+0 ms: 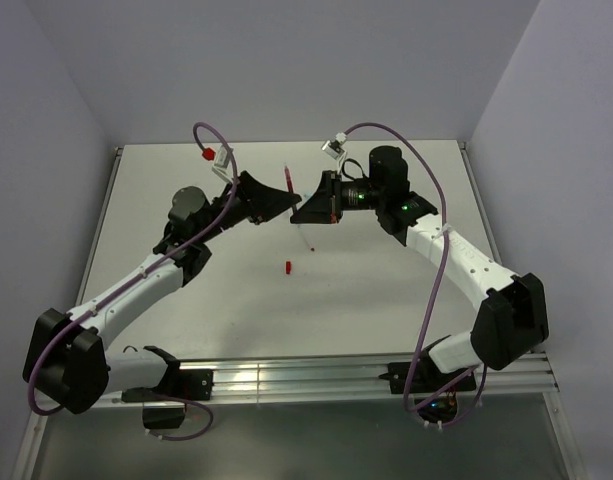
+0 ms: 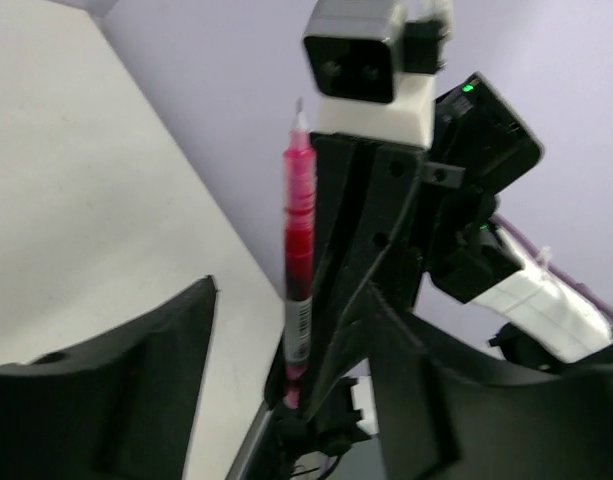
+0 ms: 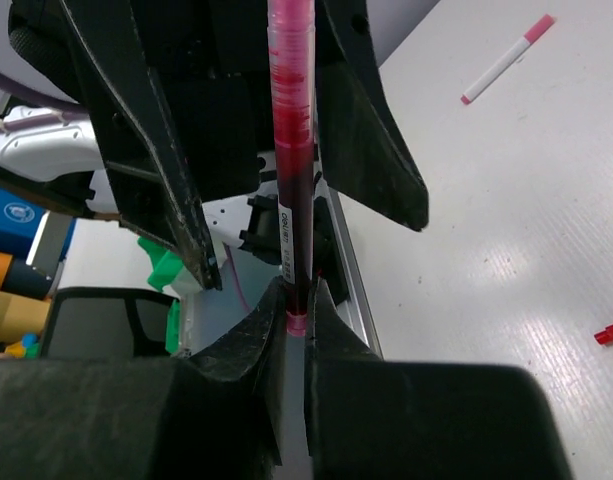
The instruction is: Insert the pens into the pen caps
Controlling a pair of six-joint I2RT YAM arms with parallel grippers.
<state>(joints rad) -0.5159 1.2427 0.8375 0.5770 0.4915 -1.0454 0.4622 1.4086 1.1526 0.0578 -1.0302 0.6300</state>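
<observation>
Pinching right fingers (image 3: pixel 251 335) hide pen (image 3: pixel 291 150) end.

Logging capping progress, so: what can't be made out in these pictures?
Dark red pen, upper end: right wrist view, cut by the top edge.
Its tip: left wrist view, blurred; capped or bare unclear.
Red cap: right wrist view, cut by the right edge.
Pen's lower end: right wrist view, hidden inside the right pincer.

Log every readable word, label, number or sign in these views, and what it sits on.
Small white label on the clear pen with red ink, pinched in the right gripper: black print with a barcode, too blurred to read.
Blue box at the right wrist view's left edge: round white mark, unreadable.
Nothing else carries text.
</observation>
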